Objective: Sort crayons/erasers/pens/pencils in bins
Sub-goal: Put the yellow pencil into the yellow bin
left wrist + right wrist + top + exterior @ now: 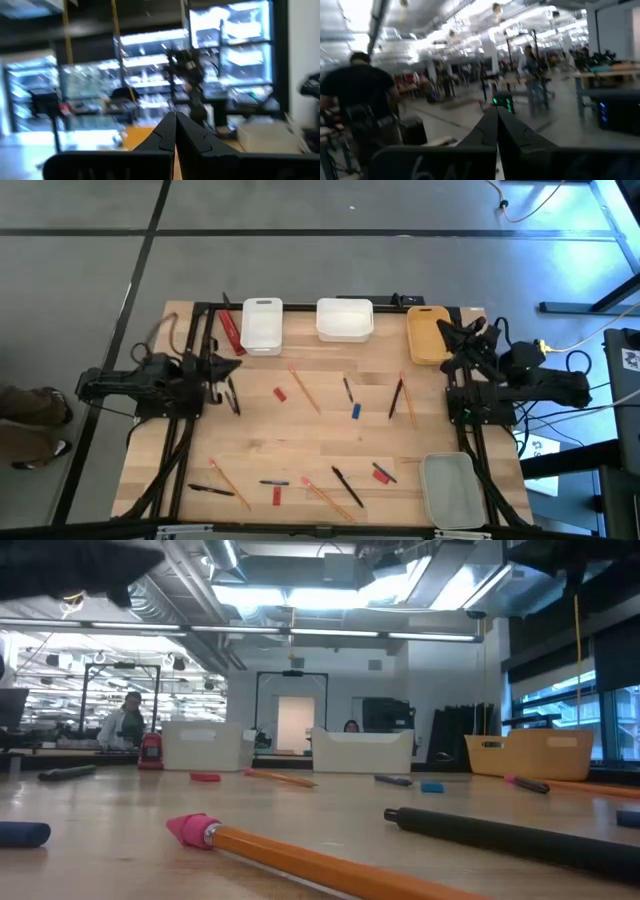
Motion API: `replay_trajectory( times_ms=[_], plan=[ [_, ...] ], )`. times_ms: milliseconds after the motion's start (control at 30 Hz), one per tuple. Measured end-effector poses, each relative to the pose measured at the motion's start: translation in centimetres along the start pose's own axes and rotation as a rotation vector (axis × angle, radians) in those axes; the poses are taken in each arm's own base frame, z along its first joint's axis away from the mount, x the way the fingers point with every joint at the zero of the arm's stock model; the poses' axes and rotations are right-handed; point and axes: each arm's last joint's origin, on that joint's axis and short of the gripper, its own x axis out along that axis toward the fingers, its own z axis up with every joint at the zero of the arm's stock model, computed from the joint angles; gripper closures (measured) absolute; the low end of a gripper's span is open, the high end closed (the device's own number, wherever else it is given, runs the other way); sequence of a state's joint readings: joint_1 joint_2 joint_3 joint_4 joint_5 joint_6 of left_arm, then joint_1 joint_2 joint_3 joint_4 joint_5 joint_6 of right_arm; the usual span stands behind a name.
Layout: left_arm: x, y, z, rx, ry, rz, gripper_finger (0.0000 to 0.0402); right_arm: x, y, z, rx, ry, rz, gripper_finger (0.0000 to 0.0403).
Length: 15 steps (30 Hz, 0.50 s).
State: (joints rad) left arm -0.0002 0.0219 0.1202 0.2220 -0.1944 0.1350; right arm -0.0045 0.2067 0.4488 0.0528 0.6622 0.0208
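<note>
**Sorting not yet begun**

Both grippers are seen closed on nothing: the left gripper point(175, 131) at the table's left edge, the right gripper point(497, 127) near the yellow-orange bin point(428, 333). Pens point(347, 485) and pencils point(304, 389) lie scattered on the table; all four bins appear empty.

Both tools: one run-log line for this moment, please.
left tool: shut, raised at table's left edge | right tool: shut, raised by yellow-orange bin | pens, pencils: unsorted on table

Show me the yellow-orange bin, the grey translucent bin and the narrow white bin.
yellow-orange bin point(427, 338): high view, on its inside floor.
grey translucent bin point(452, 490): high view, on its inside floor.
narrow white bin point(261, 325): high view, on its inside floor.
</note>
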Motion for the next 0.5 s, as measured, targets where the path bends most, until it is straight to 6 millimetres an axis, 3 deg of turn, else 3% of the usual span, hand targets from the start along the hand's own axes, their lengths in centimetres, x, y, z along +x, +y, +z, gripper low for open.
replay_trajectory(
  times_ms=[233, 500],
  plan=[
    [1.4, 0.8, 5.4, 0.064, 0.109, 0.102, 0.0401, 1.0, 0.8, 3.8, -0.035, 0.157, -0.029, 0.0401],
    [6.1, 0.5, 8.5, 0.096, 0.397, 0.131, 0.0401, 2.4, 2.1, 6.0, -0.013, 0.480, -0.054, 0.0402]
  ],
)
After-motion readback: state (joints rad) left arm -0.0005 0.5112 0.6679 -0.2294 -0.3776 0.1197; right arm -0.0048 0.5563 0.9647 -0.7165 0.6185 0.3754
